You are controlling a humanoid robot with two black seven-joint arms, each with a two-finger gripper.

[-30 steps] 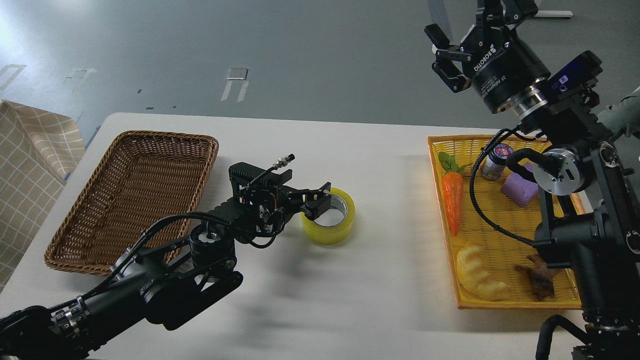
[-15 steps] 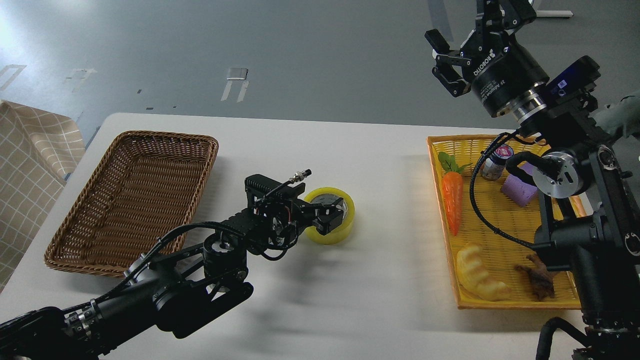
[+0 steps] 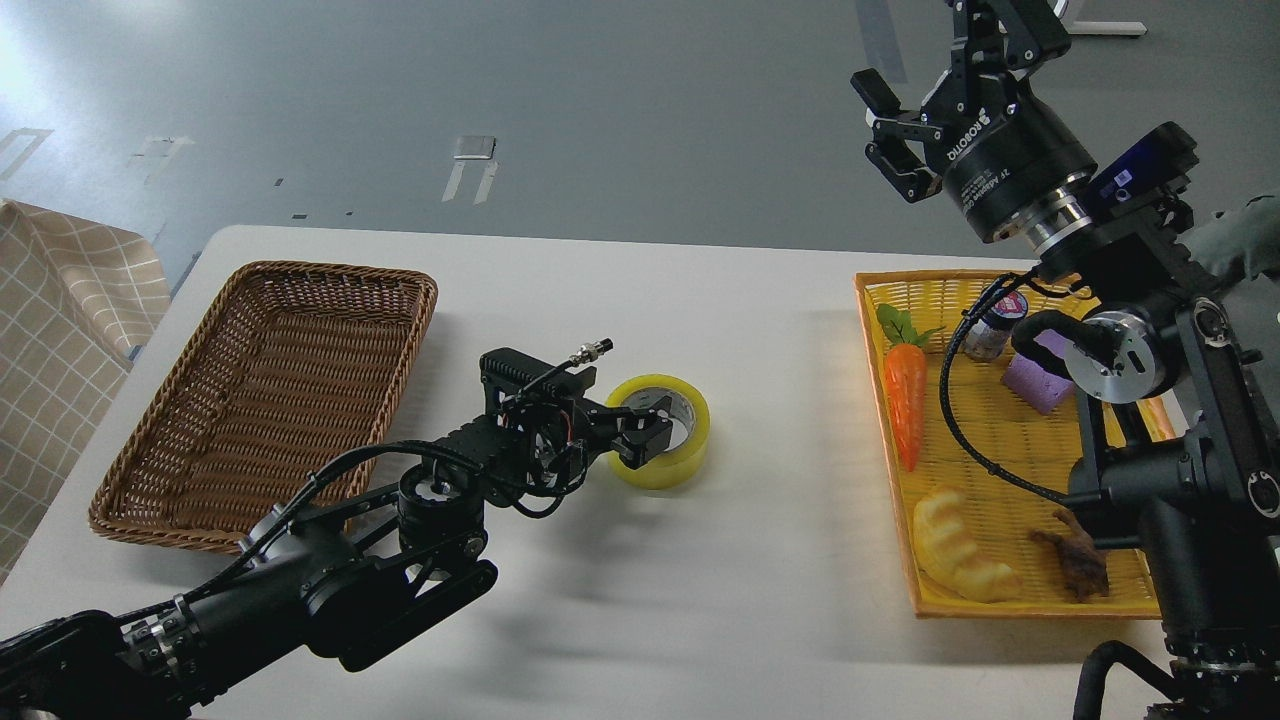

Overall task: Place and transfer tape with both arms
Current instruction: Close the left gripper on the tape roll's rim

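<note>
The yellow tape [image 3: 672, 448] lies flat on the white table [image 3: 740, 560] near its middle, pale core facing up. My left gripper [image 3: 645, 428] reaches in from the lower left and is shut on the roll's left wall, one finger inside the core and one outside. The roll rests on the table. My right gripper [image 3: 920, 50] is open and empty, held high above the table's far right edge, far from the tape.
A brown wicker basket [image 3: 130, 500] stands at the left, with nothing in it. A yellow tray [image 3: 1010, 606] at the right holds a toy carrot [image 3: 906, 400], a dumpling-shaped toy [image 3: 958, 545], a small jar [image 3: 988, 335], a purple block [image 3: 1038, 382] and a brown piece [image 3: 1078, 562].
My left gripper moved right onto the tape, then drew back slightly and closed on its left wall. The tape has not moved. My right gripper sank a little.
</note>
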